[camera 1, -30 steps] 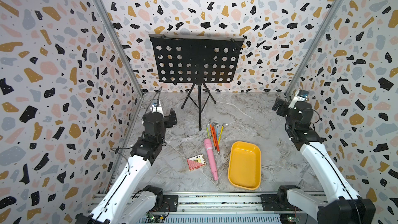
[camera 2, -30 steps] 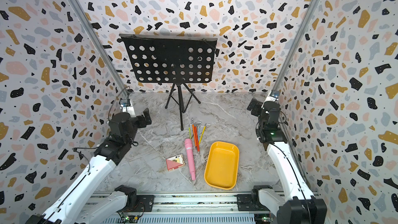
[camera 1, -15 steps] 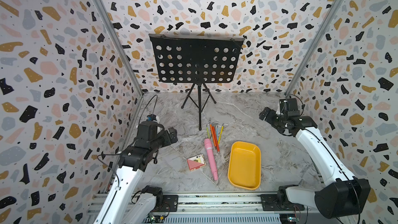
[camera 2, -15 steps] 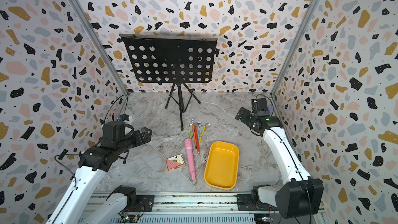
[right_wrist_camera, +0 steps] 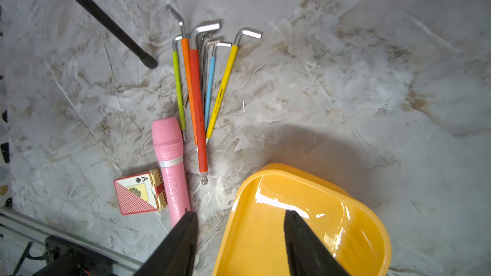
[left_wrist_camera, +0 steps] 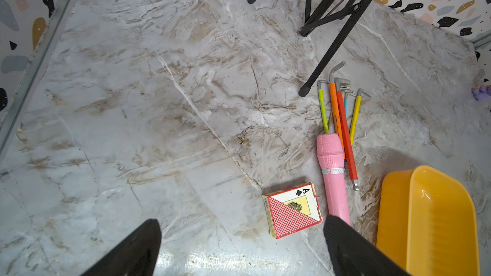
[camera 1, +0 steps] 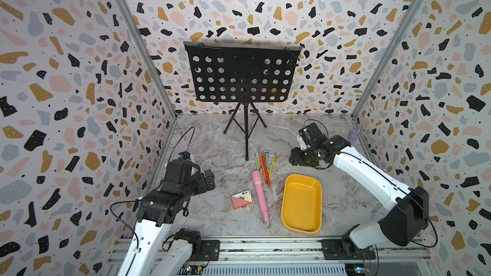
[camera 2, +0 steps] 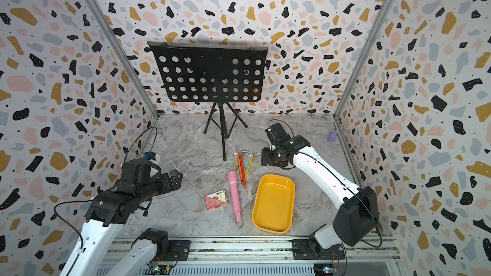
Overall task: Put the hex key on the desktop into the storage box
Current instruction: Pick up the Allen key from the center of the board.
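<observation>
Right wrist view: the right gripper [right_wrist_camera: 239,213] is part open, with a clear gap between its fingers [right_wrist_camera: 186,234] and nothing held. The hex keys [right_wrist_camera: 196,88] lie ahead of the fingertips and are not between them. The keys lie fanned on the desktop [right_wrist_camera: 345,75] with green, orange, red, blue and yellow sleeves; bare metal keys lie among them.

The box [right_wrist_camera: 358,248] is the reference for position:
- Hex keys: just beyond the box's far corner on the left-arm side, and apart from the rim. The red key's ball end is the part nearest that corner.
- Stick [right_wrist_camera: 170,155]: pink, beside the box's long side on the left-arm side and roughly parallel to it.
- Card pack [right_wrist_camera: 135,195]: on the far side of the stick from the box, touching the stick or just beside it.
- Right gripper, in both top views [camera 1: 297,159] [camera 2: 268,156]: over the desktop beyond the box's far short end. The hex keys [camera 1: 265,163] are near it, on its left-arm side.
- Left gripper [left_wrist_camera: 241,220]: jaws wide apart and empty, well apart from the box, beyond the card pack.
</observation>
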Motion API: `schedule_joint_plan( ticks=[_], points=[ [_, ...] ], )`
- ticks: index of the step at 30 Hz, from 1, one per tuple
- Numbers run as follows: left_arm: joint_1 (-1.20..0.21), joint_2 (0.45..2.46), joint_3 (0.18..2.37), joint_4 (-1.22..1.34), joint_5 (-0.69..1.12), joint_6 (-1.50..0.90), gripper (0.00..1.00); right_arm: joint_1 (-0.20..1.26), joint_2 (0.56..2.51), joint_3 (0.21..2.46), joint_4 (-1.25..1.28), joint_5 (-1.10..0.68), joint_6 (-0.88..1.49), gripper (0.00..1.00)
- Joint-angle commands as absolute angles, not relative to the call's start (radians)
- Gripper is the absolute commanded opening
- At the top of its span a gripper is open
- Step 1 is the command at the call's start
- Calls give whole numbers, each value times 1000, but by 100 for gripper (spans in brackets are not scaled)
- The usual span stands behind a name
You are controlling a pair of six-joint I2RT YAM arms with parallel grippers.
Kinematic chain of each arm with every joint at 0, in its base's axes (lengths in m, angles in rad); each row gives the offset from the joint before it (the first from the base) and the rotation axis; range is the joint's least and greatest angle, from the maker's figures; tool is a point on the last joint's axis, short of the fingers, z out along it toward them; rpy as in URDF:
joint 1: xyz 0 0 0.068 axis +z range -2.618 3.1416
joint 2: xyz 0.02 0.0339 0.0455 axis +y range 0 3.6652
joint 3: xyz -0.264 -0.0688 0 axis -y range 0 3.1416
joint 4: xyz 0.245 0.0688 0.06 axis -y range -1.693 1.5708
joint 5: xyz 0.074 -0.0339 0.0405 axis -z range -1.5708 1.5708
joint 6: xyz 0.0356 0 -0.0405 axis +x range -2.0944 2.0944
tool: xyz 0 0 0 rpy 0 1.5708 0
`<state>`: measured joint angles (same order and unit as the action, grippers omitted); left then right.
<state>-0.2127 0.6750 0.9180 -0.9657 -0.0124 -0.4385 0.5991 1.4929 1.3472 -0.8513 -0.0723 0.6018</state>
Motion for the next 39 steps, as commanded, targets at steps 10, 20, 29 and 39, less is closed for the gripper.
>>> schedule_joint_plan(
  ticks=[10, 20, 29, 39],
  points=[
    [-234, 653, 894, -925, 6, -430, 100, 694, 1412, 1229, -986, 26, 844, 50],
    [-242, 637, 892, -925, 3, -428, 100, 762, 1514, 1296, -917, -8, 801, 44],
    [-248, 650, 891, -924, 6, -429, 100, 772, 1778, 1518, -908, -41, 666, 28],
    [-257, 657, 892, -924, 15, -422, 100, 747, 2054, 1775, -916, -58, 562, 27]
  ],
)
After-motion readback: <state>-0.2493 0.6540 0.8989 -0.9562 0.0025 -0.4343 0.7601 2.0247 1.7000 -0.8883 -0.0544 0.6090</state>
